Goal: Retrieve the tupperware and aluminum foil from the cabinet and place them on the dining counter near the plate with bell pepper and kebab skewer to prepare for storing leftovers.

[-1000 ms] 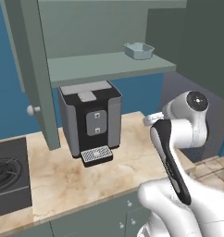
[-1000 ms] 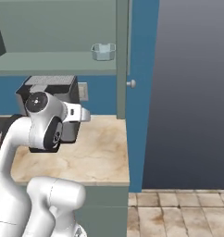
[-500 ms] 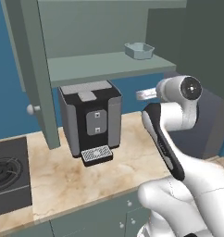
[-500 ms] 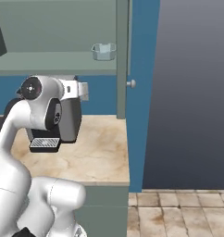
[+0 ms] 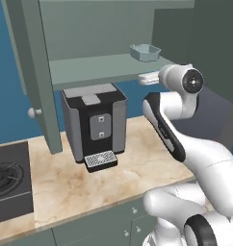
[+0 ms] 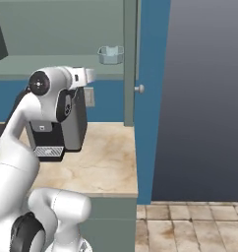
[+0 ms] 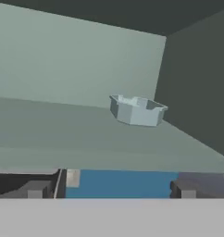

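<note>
Up on the cabinet shelf, ahead of the fingers and a little above them, sits the tupperware (image 7: 137,110), a small pale blue-grey tub with a flared rim, upright and alone near the shelf's right-hand corner. In the left base view the same tub (image 5: 145,52) stands well back from the shelf's front edge, close to the dark side wall. The cabinet (image 5: 99,43) is open, its door (image 5: 39,77) swung out to the left with the round knob showing.

The gripper (image 7: 111,189) is held level just below the shelf's front lip, well short of the tub. Its two dark fingertips (image 7: 36,189) stand wide apart with nothing between them, so the hand is spread and carrying nothing. From the side views the hand (image 5: 149,77) points at the shelf edge, with the arm's elbow raised over the worktop.

Below and behind the fingers stands a black and grey coffee machine (image 5: 94,125) on the beige worktop (image 5: 113,178), and a black hob (image 5: 10,180) lies off to the left.

This looks like the reach for the first item. I would guess the next move needs the hand to rise clear of the shelf lip, go forward and slightly right, and bring the fingers astride the tub's walls before closing. The foil carton I cannot make out from here; it may lie outside the lit part of the shelf.
</note>
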Tool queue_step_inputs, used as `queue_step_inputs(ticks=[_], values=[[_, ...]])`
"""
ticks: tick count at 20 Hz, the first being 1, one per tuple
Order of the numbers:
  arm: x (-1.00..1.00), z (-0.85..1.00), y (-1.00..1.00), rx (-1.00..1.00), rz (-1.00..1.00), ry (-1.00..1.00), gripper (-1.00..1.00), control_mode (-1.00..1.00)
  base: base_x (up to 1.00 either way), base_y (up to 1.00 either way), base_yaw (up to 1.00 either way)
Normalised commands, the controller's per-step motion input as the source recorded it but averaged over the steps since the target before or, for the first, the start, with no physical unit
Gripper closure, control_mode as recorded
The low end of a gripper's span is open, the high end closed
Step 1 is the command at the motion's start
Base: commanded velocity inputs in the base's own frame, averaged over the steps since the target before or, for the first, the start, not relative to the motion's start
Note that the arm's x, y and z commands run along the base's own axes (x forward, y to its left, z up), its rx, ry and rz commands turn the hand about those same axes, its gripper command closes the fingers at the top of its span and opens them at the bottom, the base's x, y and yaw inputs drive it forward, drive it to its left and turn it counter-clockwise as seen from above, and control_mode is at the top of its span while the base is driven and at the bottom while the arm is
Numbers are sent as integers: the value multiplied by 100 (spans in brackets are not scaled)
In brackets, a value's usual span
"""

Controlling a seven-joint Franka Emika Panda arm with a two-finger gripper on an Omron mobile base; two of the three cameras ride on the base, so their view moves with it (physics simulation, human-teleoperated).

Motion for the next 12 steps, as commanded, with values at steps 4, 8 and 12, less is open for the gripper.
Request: queue_step_inputs(ticks=[4,8,12], values=[[13,72,0,0,0,-15,-100,-100,0,0,0],[0,73,0,0,0,-3,-100,-100,0,0,0],[0,62,0,0,0,7,-100,-100,0,0,0]])
